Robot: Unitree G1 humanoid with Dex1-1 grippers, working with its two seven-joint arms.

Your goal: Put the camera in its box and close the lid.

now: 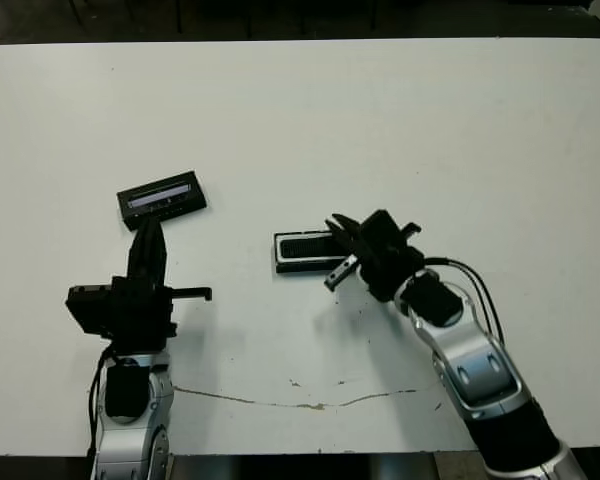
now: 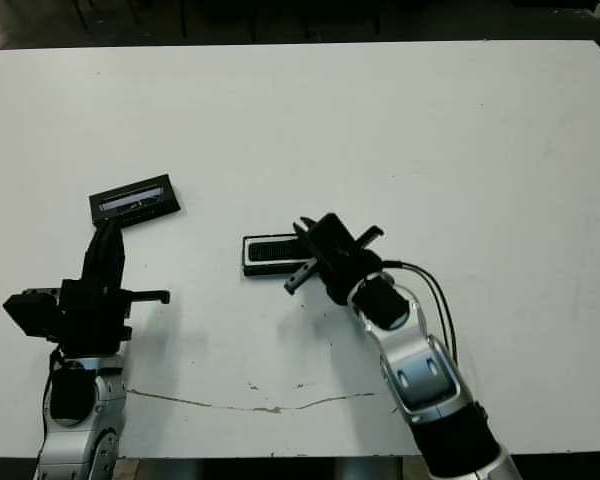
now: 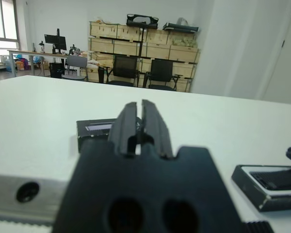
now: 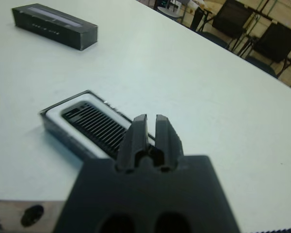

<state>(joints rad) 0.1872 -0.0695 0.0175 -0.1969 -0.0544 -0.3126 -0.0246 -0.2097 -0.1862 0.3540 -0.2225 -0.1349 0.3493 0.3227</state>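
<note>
The box [image 1: 283, 262], a black-rimmed tray with a white lining, lies at the table's middle. The camera [image 1: 308, 247], a finely ribbed black bar, rests inside it, and shows clearly in the right wrist view. My right gripper [image 1: 335, 222] is shut and empty, its tips just over the box's right end. The lid [image 1: 161, 196], a black panel with a pale strip, lies apart to the left. My left gripper [image 1: 150, 222] points at the lid from just short of it, shut, holding nothing.
A thin brown crack line [image 1: 280, 402] runs across the white table near its front edge. The right arm's cables [image 1: 475, 285] loop beside its wrist. Chairs and shelves with crates [image 3: 136, 48] stand beyond the far edge.
</note>
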